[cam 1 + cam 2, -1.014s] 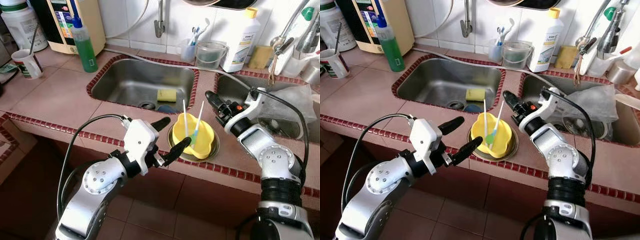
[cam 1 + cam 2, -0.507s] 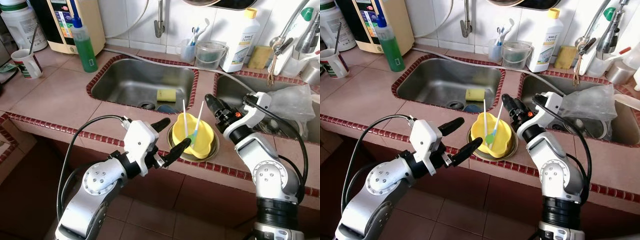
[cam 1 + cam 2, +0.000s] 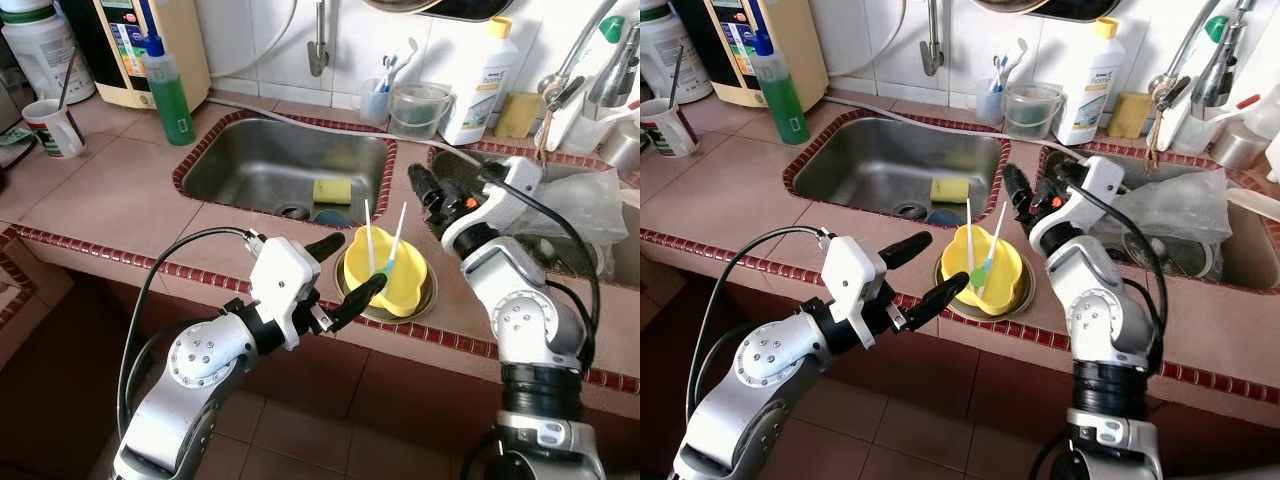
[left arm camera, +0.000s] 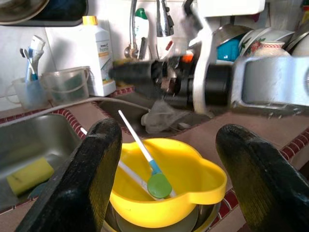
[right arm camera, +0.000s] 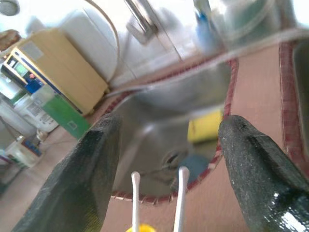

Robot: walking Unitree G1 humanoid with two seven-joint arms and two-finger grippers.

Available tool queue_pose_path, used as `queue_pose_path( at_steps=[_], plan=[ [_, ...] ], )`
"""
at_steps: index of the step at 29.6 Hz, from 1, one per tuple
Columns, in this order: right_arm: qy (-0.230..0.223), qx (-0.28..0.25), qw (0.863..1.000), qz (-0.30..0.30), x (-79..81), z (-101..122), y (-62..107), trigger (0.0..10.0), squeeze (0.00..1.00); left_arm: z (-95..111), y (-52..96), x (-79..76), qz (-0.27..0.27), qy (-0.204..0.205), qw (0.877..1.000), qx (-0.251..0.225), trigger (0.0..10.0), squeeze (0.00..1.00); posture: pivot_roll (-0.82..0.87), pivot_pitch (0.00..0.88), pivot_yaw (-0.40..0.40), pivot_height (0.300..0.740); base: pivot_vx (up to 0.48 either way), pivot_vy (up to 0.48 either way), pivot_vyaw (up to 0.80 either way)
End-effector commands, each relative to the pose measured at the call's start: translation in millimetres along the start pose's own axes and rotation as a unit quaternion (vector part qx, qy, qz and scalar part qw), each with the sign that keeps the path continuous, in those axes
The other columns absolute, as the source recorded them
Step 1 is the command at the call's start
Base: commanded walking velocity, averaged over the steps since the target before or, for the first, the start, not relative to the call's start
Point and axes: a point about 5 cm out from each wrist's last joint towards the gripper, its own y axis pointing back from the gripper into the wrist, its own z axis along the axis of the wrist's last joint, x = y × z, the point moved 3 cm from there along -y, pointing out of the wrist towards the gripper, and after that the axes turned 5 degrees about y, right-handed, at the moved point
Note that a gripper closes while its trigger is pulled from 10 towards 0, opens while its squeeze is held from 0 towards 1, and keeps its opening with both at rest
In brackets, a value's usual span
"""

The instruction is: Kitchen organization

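A yellow bowl (image 3: 400, 280) sits in a metal dish (image 3: 430, 297) on the tiled counter near its front edge, between the two sinks. Two white-handled utensils (image 3: 369, 236) stand in the bowl, one with a green end (image 4: 159, 185). My left gripper (image 3: 341, 273) is open just left of the bowl, level with its rim, holding nothing. My right gripper (image 3: 433, 189) is open above the counter strip behind and right of the bowl, its fingers (image 5: 255, 170) pointing toward the left sink. It is apart from the bowl.
The left sink (image 3: 250, 160) holds a yellow sponge (image 3: 333, 190). A plastic bag (image 3: 590, 200) lies in the right sink. A green soap bottle (image 3: 170, 92), a mug (image 3: 52, 127), a toothbrush cup (image 3: 377, 100) and a white bottle (image 3: 484, 85) stand along the back.
My right gripper has turned nearly in place above the strip behind and right of the bowl. The left arm and the bowl have stayed put.
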Motion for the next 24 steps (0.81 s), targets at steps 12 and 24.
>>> queue_pose_path(
  at_steps=[12, 24],
  plan=[
    [-0.046, 0.063, 0.997, -0.016, -15.0, -6, -22.4, 10.0, 0.00, 3, -1.6, 1.5, 0.009, -0.001, 1.000, -0.001, 10.0, 0.00, -0.06, 0.062, -0.016, 0.740, 0.000, 0.000, 0.00],
    [-0.077, 0.099, 0.992, 0.032, -10.9, -12, -22.3, 10.0, 0.00, 3, -2.0, 0.2, 0.011, 0.001, 1.000, -0.002, 10.0, 0.00, -0.06, 0.067, -0.021, 0.740, 0.000, 0.000, 0.00]
  ],
)
